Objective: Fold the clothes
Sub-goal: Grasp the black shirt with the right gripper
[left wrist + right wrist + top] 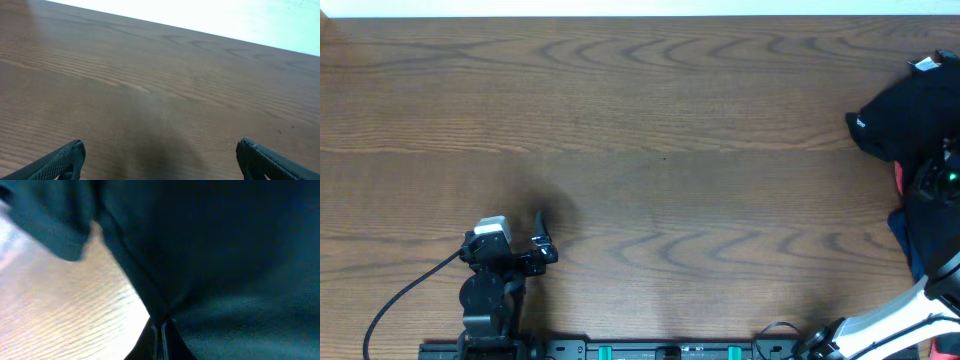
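Right jaws: together, clamped on a fold of the black T-shirt [225, 255]. The fabric bunches right at the tips and fills most of the wrist view. Shirt lies crumpled at the far right edge of the tabletop [620, 120], white tag [924, 66] on top, w/ a sliver of red garment [898, 178] and a navy garment [908, 235] just beside it. Left jaws: wide apart, raised over the tabletop at near left, well apart from the shirt.
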{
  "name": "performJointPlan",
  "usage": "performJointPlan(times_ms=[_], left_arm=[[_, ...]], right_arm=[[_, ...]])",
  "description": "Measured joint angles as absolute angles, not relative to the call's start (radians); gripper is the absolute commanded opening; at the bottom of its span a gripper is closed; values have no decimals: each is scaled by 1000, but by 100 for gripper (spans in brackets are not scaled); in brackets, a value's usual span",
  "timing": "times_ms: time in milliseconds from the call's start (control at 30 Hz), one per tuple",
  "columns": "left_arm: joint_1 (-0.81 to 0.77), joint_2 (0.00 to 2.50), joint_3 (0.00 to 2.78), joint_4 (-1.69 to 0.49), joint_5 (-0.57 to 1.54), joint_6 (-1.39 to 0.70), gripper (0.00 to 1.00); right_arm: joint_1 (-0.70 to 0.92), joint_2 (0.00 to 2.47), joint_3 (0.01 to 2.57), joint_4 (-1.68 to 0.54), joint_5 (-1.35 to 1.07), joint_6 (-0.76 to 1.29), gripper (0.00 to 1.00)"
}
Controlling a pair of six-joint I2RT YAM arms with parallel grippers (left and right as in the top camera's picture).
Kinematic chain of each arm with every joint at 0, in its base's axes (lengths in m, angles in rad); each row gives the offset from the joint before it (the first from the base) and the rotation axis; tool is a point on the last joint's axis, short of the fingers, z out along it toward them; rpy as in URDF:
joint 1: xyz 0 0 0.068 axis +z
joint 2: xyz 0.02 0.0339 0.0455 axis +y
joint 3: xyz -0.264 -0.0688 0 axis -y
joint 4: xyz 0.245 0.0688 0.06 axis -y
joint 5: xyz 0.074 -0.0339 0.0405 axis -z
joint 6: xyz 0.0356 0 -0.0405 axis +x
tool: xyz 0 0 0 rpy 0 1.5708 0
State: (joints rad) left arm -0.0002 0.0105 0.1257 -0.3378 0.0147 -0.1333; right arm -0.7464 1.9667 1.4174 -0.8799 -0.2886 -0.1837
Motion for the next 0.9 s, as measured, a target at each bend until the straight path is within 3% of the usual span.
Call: performJointPlan(times_ms=[467,900], left_arm=[[0,10,126,-338,15,-133,98],[0,10,118,-283,27,-133,98]], right_arm=[[-675,1616,1609,-945,-289,-92,1],[-611,1551,1609,-968,-288,-75,1]])
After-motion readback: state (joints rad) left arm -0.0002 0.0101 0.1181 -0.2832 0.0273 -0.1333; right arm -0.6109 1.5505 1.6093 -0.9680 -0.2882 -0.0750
